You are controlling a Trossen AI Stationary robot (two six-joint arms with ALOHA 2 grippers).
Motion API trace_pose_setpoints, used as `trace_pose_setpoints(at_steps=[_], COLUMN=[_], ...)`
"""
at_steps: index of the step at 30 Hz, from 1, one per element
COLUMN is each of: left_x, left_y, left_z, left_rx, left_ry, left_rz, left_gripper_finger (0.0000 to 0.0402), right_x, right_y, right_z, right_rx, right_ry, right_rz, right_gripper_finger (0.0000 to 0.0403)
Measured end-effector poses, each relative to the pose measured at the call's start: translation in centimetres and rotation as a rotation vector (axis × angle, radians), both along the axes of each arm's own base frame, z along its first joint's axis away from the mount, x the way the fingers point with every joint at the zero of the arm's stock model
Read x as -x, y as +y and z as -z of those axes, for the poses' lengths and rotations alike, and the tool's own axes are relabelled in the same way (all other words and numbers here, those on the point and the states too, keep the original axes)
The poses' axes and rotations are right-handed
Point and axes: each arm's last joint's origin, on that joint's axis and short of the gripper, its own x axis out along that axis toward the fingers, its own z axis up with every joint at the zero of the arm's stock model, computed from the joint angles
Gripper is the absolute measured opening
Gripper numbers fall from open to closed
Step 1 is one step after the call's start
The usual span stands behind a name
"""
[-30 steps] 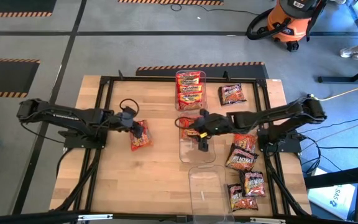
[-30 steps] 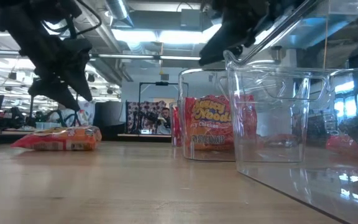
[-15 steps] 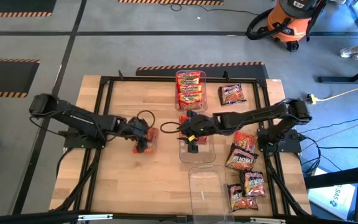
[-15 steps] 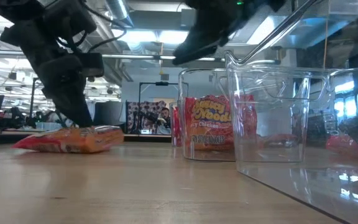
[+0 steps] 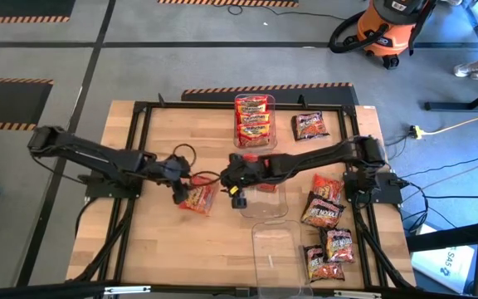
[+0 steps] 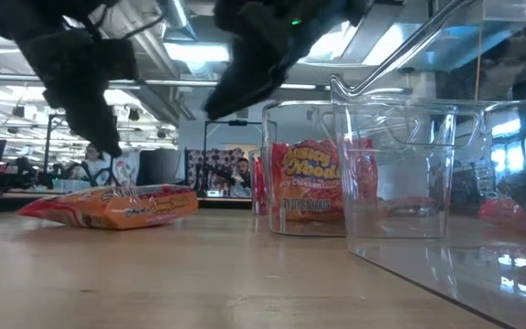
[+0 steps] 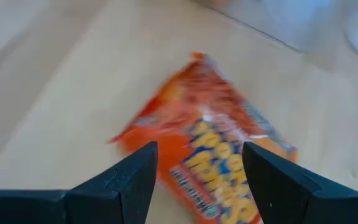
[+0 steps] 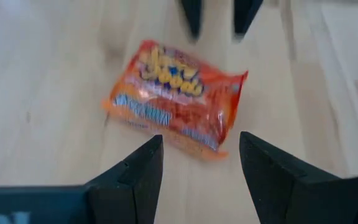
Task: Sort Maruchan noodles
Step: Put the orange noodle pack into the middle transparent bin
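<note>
An orange noodle packet (image 5: 197,198) lies flat on the wooden table left of centre. It also shows in the low view (image 6: 117,206), the left wrist view (image 7: 210,155) and the right wrist view (image 8: 176,106). My left gripper (image 5: 181,181) is open and hangs just above the packet's left end (image 6: 108,146), apart from it. My right gripper (image 5: 236,189) is open and empty, up in the air (image 6: 222,105) to the packet's right, pointing at it. More packets lie in bins and on the table's right side.
A clear bin (image 5: 254,98) at the far centre holds stacked red-yellow packets. Two clear bins (image 5: 265,206) (image 5: 276,253) stand in a row nearer. Dark packets lie at the far right (image 5: 309,124) and near right (image 5: 324,209) (image 5: 329,253). Bare wood lies left and near.
My left gripper came down onto the orange packet, went toward the table's right edge with it, then rose and drew back a little. The packet slid toward the right and near edges and lies flat. My right gripper moved left from above the middle bin toward the packet.
</note>
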Motion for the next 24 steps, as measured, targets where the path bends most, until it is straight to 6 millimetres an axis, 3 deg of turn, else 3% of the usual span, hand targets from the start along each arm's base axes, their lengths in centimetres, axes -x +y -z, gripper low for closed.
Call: trace_pose_setpoints(at_steps=[4, 9, 18, 24], left_x=[1.9, 3.8, 4.5, 4.6], left_y=[0.5, 0.9, 0.8, 0.8], left_z=[0.5, 3.0, 6.3, 7.1], left_rx=[0.065, 0.177, 0.351, 0.407], left_ry=[-0.054, -0.047, -0.109, -0.136], left_rz=[-0.118, -0.271, -0.380, -0.389], left_gripper_finger=[0.0228, 0.0228, 0.0229, 0.0236], right_x=[-0.7, -1.0, -2.6, -3.3], right_y=[0.1, 0.1, 0.3, 0.4], right_z=[0.8, 2.2, 5.2, 6.7], right_rx=[0.013, 0.028, -0.017, -0.033], right_ry=[0.025, 0.054, 0.009, -0.006], right_rz=[-0.010, -0.017, -0.029, -0.025], right_gripper_finger=[0.0188, 0.0188, 0.0188, 0.0188])
